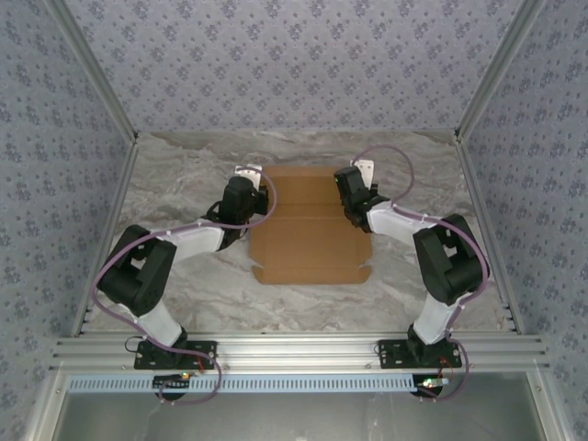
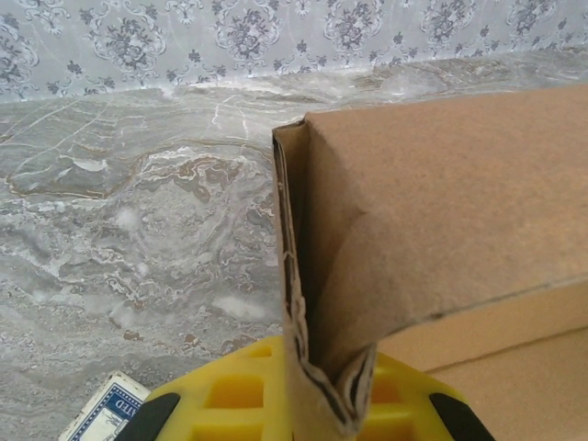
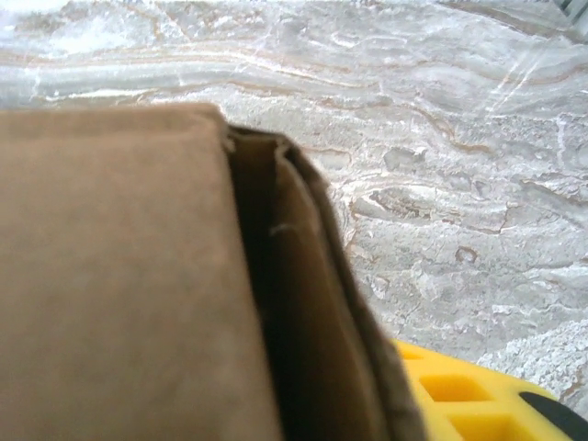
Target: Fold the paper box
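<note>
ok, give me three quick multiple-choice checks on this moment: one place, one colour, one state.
1. Where is the blue-and-white card? A on a shelf; B on the table beside the left tool; C on the floor.
2. Colour of the left tool's fingers? A yellow; B red; C green.
3. Left tool's state? A open, empty; B shut on the card; C shut on the paper box.
Answers: 1 B, the card lies flat on the marble by the tool. 2 A, both fingers are yellow. 3 C, folded cardboard is pinched between its fingers.
</note>
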Available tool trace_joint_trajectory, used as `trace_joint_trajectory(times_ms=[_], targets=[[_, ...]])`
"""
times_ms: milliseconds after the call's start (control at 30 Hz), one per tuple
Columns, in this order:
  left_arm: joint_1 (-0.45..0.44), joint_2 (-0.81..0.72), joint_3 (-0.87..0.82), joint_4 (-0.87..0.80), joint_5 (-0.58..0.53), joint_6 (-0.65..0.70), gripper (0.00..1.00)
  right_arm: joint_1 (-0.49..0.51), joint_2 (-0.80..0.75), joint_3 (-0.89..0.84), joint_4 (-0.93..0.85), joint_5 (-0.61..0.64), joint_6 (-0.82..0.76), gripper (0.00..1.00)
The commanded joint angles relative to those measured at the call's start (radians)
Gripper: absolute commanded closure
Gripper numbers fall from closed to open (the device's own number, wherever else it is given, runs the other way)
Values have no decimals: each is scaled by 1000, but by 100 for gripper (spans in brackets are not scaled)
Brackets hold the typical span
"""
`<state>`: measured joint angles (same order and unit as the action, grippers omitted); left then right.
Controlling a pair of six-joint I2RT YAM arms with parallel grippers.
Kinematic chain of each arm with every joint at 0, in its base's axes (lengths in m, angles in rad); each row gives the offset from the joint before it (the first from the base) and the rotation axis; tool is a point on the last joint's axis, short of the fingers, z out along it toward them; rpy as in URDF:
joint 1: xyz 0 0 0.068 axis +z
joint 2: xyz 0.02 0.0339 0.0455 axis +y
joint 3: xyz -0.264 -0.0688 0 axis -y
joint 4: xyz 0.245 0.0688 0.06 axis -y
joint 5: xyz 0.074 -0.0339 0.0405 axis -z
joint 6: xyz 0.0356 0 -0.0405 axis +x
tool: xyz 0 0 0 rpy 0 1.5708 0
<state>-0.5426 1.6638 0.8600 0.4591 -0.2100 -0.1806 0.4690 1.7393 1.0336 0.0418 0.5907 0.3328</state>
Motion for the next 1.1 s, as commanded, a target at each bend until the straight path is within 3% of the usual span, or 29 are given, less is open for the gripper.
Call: trace_joint_trajectory(times_ms=[0, 433, 733, 1067], targets=[[-1, -39, -1, 33, 24, -10, 100, -7, -48, -40, 28, -86, -53, 49], [-1, -39, 20, -8, -32, -17, 100, -3, -172, -140, 6, -271, -110, 29], [-1, -44, 51, -90, -110, -16, 100, 6, -254, -149, -83, -332, -110, 16], [-4, -5, 105, -181, -158, 28, 100, 28, -421, -191, -183, -371, -149, 14]])
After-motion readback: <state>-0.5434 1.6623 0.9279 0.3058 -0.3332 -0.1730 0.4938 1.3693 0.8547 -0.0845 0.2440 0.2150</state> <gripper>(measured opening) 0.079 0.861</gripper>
